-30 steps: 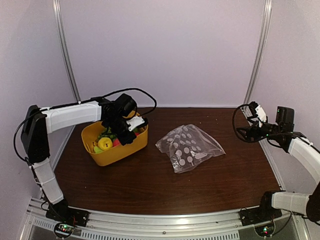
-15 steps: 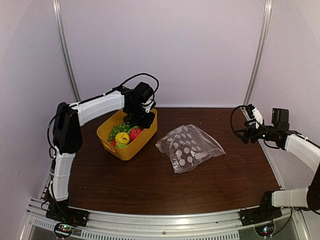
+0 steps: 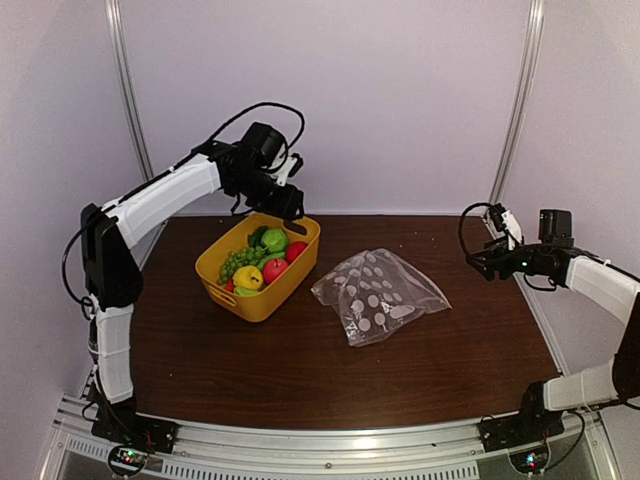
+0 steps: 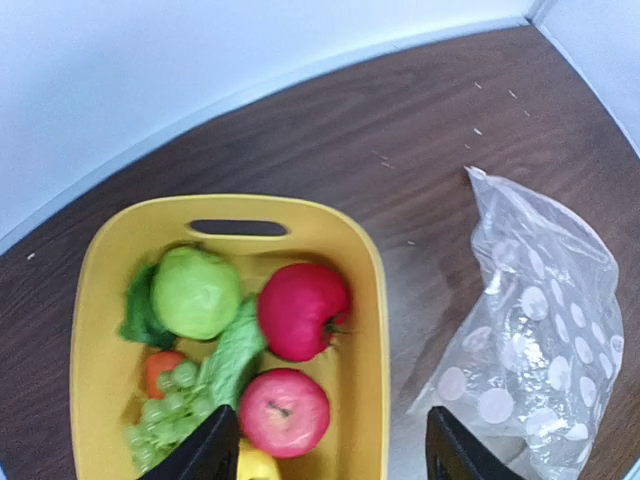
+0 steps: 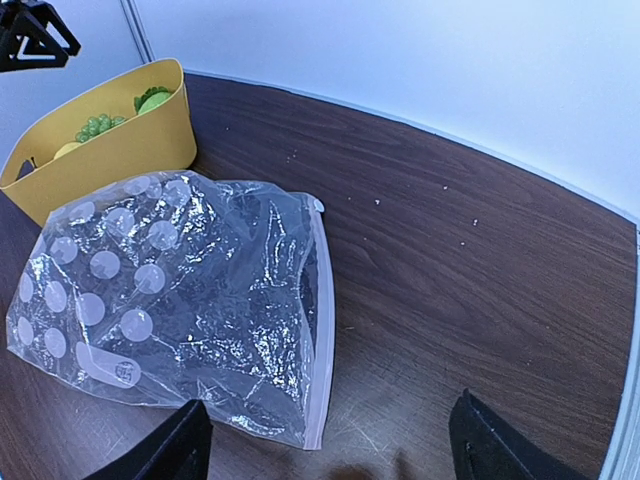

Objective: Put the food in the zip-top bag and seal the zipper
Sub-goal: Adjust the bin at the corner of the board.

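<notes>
Tabletop (image 3: 300, 370) carries the yellow tub (image 3: 262, 302) at far left and the zip-top bag (image 3: 378, 296) flat at centre, just right of it. Food (image 3: 262, 260) lies in the tub. Left gripper (image 4: 325, 450) hangs above the tub, jaws apart, holding nothing. Right gripper (image 5: 330, 450), far right, is spread wide and holds nothing.

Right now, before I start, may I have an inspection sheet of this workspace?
Surface: dark wood table, a few pale specks.
Job's things: food in a yellow tub; bag flat beside it, no food inside; zipper on the edge away from the tub.
Clutter: nothing seen.
Grippers: left gripper open, empty, above the tub; right gripper open, empty, right of the bag.
Cables: left cable and right cable, black loops by the wrists.
Surroundings: white walls, metal rail in front.
</notes>
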`<act>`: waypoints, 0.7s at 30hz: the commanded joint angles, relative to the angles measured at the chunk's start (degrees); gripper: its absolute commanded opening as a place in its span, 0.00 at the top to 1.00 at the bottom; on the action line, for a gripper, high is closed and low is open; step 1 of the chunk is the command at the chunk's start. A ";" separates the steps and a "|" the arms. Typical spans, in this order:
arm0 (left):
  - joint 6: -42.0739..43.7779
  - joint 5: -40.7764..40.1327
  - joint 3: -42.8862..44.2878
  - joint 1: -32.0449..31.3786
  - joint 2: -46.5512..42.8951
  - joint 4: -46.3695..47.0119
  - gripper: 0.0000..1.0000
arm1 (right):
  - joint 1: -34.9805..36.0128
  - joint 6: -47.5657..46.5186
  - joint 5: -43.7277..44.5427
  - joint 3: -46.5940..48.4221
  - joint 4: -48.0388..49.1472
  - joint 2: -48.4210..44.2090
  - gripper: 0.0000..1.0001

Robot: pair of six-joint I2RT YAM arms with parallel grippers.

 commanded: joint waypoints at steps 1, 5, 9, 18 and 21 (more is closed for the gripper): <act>6.35 -6.91 -6.41 9.19 -5.97 -0.20 0.24 | 0.48 0.37 0.06 2.19 -1.92 1.86 0.17; 10.28 -6.00 -11.65 13.53 -6.64 1.66 0.03 | 0.48 -1.40 2.68 2.72 -3.15 2.12 0.17; 13.34 -5.33 -14.92 15.59 -6.73 2.63 0.10 | 0.48 -0.87 2.83 2.42 -2.72 1.27 0.17; 13.58 3.82 -16.60 21.25 -4.13 3.25 0.46 | 0.48 -0.81 3.01 1.34 -2.11 -1.09 0.17; 13.69 5.48 -16.93 21.28 -2.81 3.34 0.55 | 0.48 -1.35 3.28 1.32 -2.10 -0.67 0.17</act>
